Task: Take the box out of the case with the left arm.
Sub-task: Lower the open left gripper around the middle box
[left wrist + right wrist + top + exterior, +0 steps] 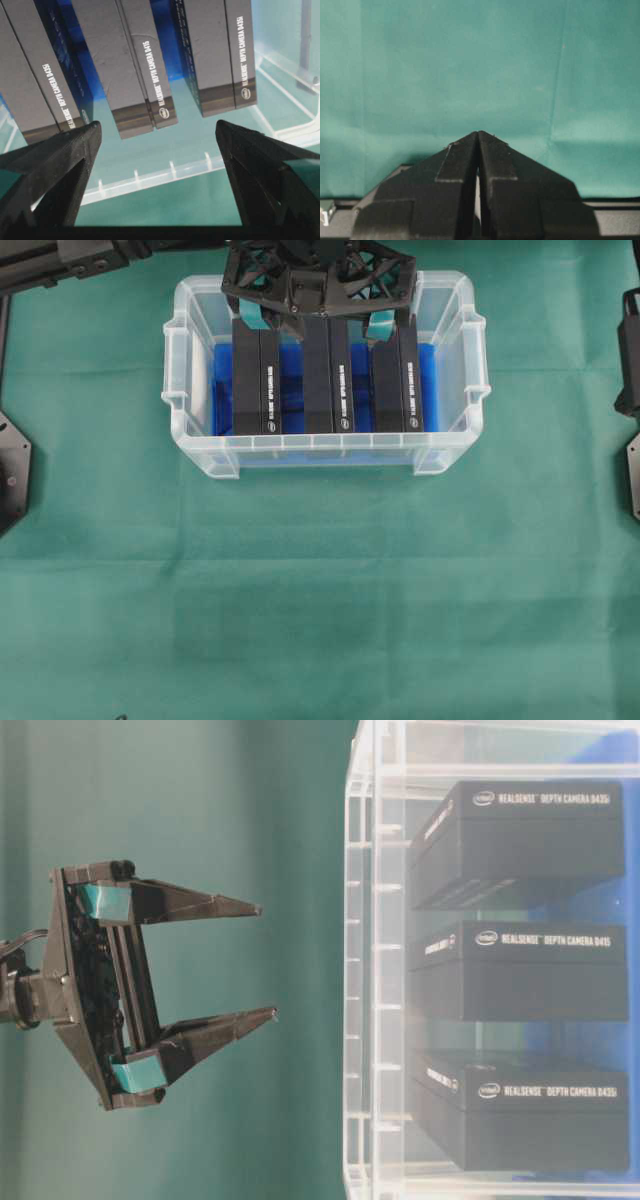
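Green cloth covers the table, and at twelve o'clock on it the case [452, 370] holds three black boxes side by side. My left gripper [315, 315] hangs wide open, empty, above the middle box [328, 375]; I judge that box stiff, light, smooth-sided, best pinched across its long narrow flanks.

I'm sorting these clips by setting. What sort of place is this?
Probably a robotics lab bench set up for tests: a green cloth covers the table, two black robot arms work over it, and a clear bin holds three depth camera boxes.
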